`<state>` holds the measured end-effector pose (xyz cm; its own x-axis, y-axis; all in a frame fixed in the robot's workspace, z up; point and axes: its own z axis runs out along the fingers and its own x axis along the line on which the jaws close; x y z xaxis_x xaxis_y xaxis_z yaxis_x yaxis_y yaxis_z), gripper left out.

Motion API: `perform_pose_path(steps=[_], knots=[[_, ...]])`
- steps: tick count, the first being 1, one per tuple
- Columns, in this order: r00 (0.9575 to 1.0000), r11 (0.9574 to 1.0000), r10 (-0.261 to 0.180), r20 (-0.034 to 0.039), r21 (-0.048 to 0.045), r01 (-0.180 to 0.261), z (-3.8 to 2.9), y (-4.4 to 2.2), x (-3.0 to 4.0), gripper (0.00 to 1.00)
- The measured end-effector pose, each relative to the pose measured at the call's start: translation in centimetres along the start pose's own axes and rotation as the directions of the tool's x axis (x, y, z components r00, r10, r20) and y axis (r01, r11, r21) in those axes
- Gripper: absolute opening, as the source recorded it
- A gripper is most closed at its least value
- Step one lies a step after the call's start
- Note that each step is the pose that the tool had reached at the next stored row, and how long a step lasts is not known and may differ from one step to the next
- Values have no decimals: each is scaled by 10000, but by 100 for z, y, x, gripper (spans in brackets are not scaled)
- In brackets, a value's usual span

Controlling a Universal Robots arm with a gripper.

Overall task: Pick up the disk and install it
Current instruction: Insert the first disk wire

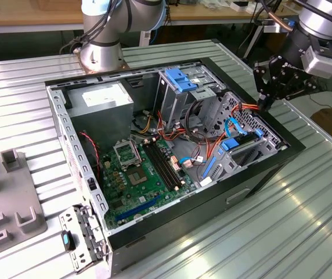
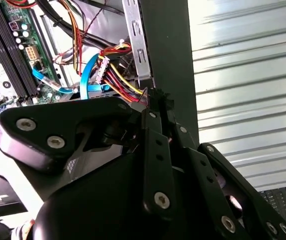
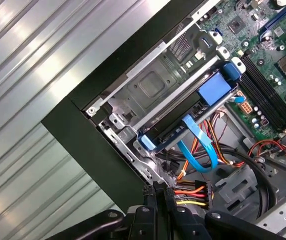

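— Where do we stand?
— Our pincer (image 1: pixel 266 100) hovers at the case (image 1: pixel 259 174) rim, tips closed on a power cable connector.
— And the disk (image 3: pixel 203 102)?
— Already seated in its bay (image 3: pixel 148 87) just below us — blue rail showing, cables (image 3: pixel 188 192) near. We judge installation about finished; any further move needs clearance from those wires.

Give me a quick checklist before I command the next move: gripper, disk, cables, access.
1. Disk in grasp: not ok. The gripper is shut on a power cable connector.
2. Disk located: ok. The disk lies in the drive cage by the case's edge.
3. Path to the disk: not ok. The blue data cable loops over its near end.
4. Fingertip clearance: not ok. The power cable bundle sits right beside the gripper.
5. Disk fully seated: cannot tell.
6. Access: ok. The case is open on top.
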<state>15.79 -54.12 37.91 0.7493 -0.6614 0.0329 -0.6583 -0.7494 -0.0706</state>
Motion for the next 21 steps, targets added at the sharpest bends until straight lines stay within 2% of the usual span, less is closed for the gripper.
perform_pose_path(steps=[3,6,8,9,14,17,18,19,20,21], knots=[[9986,9986,525,-37,-17,-525,1,8,-9,18],[9920,9920,1259,-92,-36,-1259,7,13,-14,18],[9865,9866,1632,-125,-49,-1632,20,18,-20,18],[9822,9823,1873,-146,-55,-1874,25,25,-28,18],[9738,9739,2266,-174,-60,-2267,27,86,-97,18],[9727,9728,2313,-178,-62,-2315,26,90,-103,18],[9690,9691,2463,-189,-64,-2465,28,90,-103,18],[9623,9624,2712,-210,-68,-2714,30,90,-103,18],[9579,9580,2863,-223,-70,-2866,31,91,-103,18],[9510,9512,3083,-240,-73,-3085,34,91,-103,18]])
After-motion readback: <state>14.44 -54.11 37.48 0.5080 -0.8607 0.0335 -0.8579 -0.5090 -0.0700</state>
